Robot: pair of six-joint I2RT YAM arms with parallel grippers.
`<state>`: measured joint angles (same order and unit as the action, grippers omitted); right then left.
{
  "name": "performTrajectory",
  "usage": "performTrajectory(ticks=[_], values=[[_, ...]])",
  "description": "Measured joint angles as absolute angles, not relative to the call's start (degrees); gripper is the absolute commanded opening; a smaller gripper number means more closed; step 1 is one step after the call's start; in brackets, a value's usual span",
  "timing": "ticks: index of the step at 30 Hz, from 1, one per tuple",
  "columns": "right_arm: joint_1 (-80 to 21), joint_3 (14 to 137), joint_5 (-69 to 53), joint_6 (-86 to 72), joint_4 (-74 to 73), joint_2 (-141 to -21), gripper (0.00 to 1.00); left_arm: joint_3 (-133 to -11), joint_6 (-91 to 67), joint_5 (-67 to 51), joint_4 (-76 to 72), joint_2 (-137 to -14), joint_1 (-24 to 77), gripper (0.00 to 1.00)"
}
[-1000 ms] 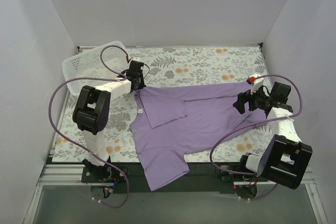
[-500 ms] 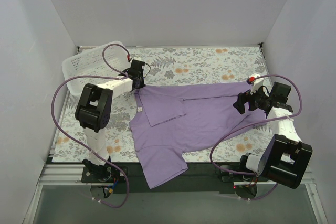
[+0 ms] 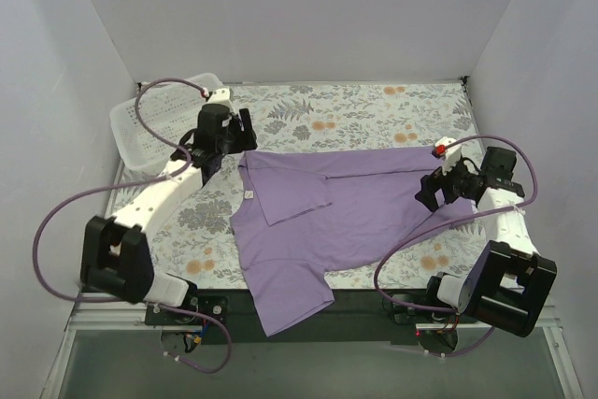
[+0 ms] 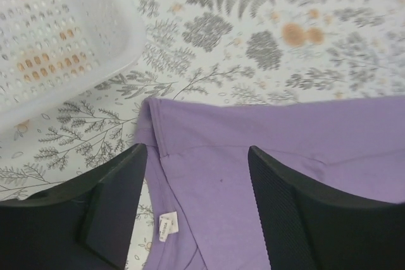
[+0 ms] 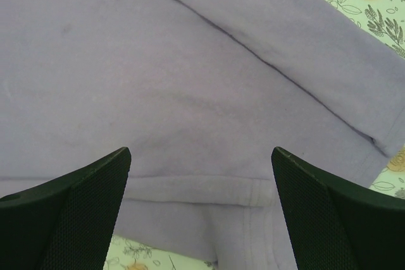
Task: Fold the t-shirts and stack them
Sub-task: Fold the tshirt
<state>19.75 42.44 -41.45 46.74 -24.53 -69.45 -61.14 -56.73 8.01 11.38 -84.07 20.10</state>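
The bench [image 3: 374,105] takes up most of the top view, covered in a floral cloth with grey ferns and orange blooms. The one purple shirt [image 3: 364,207] lies spread across the middle of it, running left to right. It's mostly flat, with a flap folded back onto itself towards the left end. One part of it droops over the near edge of the bench, between the two arm bases.

A white perforated basket [image 3: 140,119] sits in the far left corner. It's near the shirt's left end but not touching it.

The left arm [image 3: 159,198] reaches out diagonally from its base to the far left corner of the shirt. The right arm [image 3: 505,221] bends in over the shirt's right end.

The left hand [image 4: 196,156] hangs over that far left corner of the shirt. Its fingers [image 4: 120,200] are spread wide with nothing between them, just purple fabric and floral cloth below. The tips are well clear of the cloth.

The right hand [image 5: 199,156] is also spread wide and empty, above the hem at the right end. A long crease runs diagonally across the fabric under it.

Smallest thing is a little white label [image 4: 166,227] on the shirt near the left hand.
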Motion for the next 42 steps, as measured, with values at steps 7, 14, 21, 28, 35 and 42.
performTrajectory(ticks=[7,14,21,28,35,42], values=[[20.4,48.1,-36.9,61.8,-37.5,-69.9,0.98,-53.1,-57.4,3.6,13.6,-61.8,19.7,0.74],[24.6,53.1,-31.0,59.1,-41.5,-76.6,0.95,-44.5,-61.6,-1.8,20.3,-50.4,19.5,0.75],[26.5,56.9,-30.3,49.5,-42.6,-84.1,0.85,-40.5,-60.6,-3.0,21.1,-44.8,19.4,0.75],[26.5,63.3,-31.0,38.1,-41.8,-93.6,0.74,-38.4,-58.8,-2.5,20.7,-41.6,19.4,0.76],[26.5,62.1,-31.0,30.0,-39.2,-96.1,0.68,-38.3,-58.0,-2.6,20.1,-41.4,19.4,0.76],[26.5,57.8,-30.0,26.6,-36.6,-96.1,0.65,-38.3,-57.8,-2.7,20.1,-41.4,19.4,0.76]])
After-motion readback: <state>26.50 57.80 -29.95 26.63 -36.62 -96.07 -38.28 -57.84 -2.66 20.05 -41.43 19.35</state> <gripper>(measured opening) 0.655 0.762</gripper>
